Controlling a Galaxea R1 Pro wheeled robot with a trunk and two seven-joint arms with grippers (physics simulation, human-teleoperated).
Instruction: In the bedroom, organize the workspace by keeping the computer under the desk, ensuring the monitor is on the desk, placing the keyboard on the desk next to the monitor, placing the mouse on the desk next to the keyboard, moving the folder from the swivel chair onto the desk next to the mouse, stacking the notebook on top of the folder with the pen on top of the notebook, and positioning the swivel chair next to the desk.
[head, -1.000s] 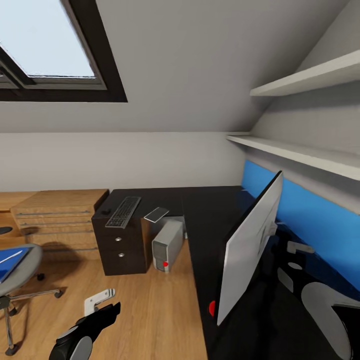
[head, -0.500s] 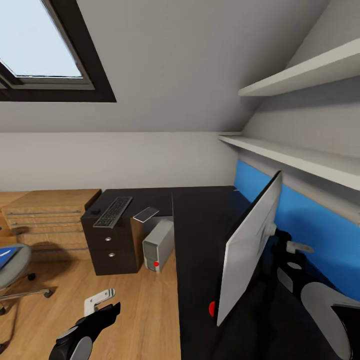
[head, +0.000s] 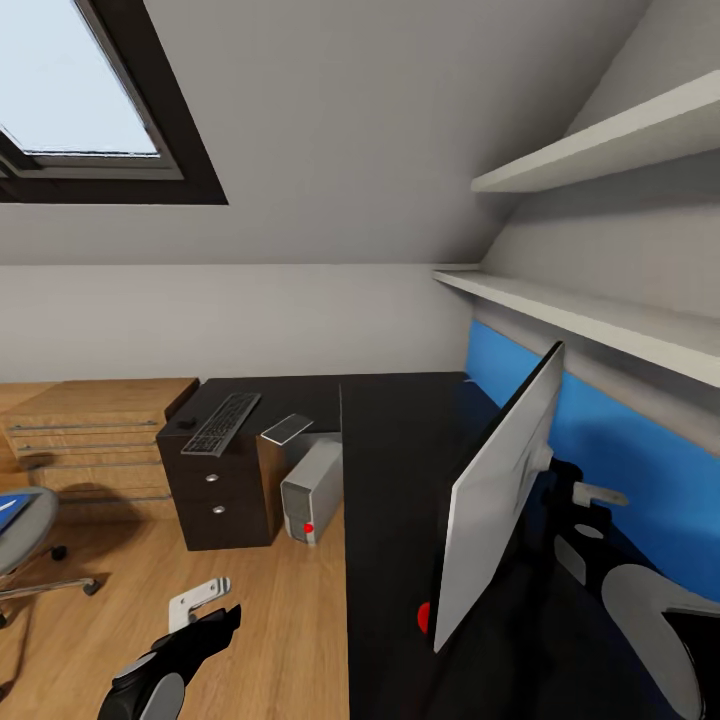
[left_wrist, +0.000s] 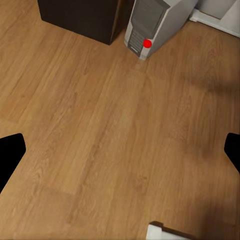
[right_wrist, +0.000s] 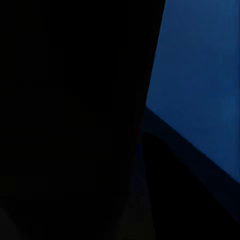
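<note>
The monitor (head: 500, 490) is held in the right jaws. The folder (head: 8, 510), left of the apart left jaws, remains unmoved.

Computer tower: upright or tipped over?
Upright. The computer stands on its base on the wood floor under the desk, beside the drawers, front panel vertical with its red light low.

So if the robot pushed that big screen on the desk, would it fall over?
It might, if the right claw let go of it. The monitor is wide and tall, and its stand is hidden behind it, so a push high up would probably tip it. It looks stiff and flat, so it should not bend. A low, slow push would more likely slide it along the smooth black desk.
</note>
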